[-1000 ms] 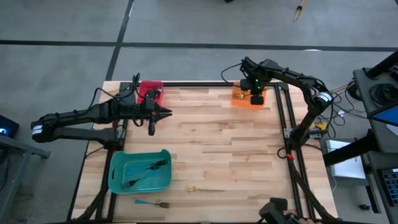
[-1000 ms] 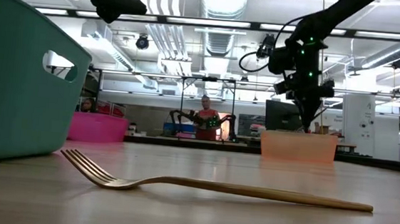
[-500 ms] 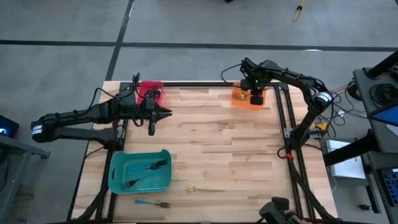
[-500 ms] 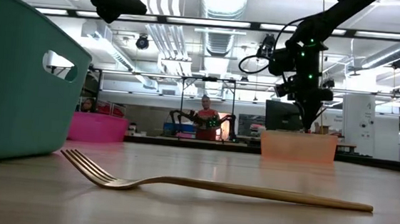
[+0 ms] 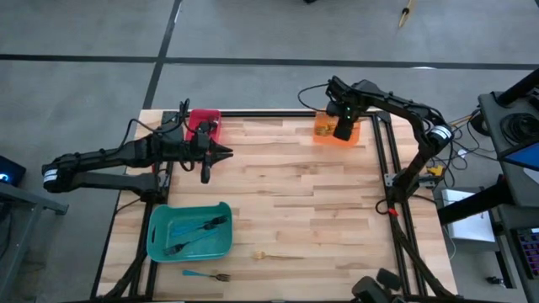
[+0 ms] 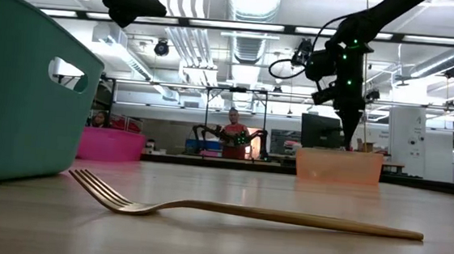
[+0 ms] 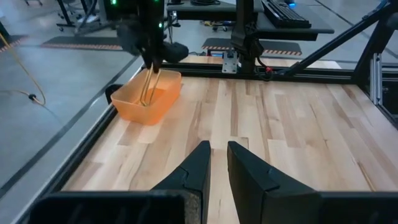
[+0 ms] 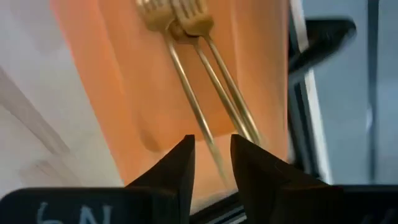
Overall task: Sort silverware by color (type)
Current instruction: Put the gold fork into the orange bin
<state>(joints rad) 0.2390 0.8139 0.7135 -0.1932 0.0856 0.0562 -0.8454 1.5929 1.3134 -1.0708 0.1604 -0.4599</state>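
overhead, right hand (image 5: 344,132) points down into orange bin (image 5: 323,135), fingers narrowly parted.

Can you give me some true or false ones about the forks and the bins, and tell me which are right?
1. Gold forks lie in the orange bin. True.
2. The right gripper is over the teal bin. False: it is over the orange bin, with its fingers apart.
3. A gold fork lies on the bare table. True.
4. The teal bin has nothing in it. False: forks lie inside it.
5. A blue-handled fork lies on the table just outside the teal bin. True.
6. The left gripper holds a fork. False: nothing shows between its nearly shut fingers; it hangs over the table near the red bin.
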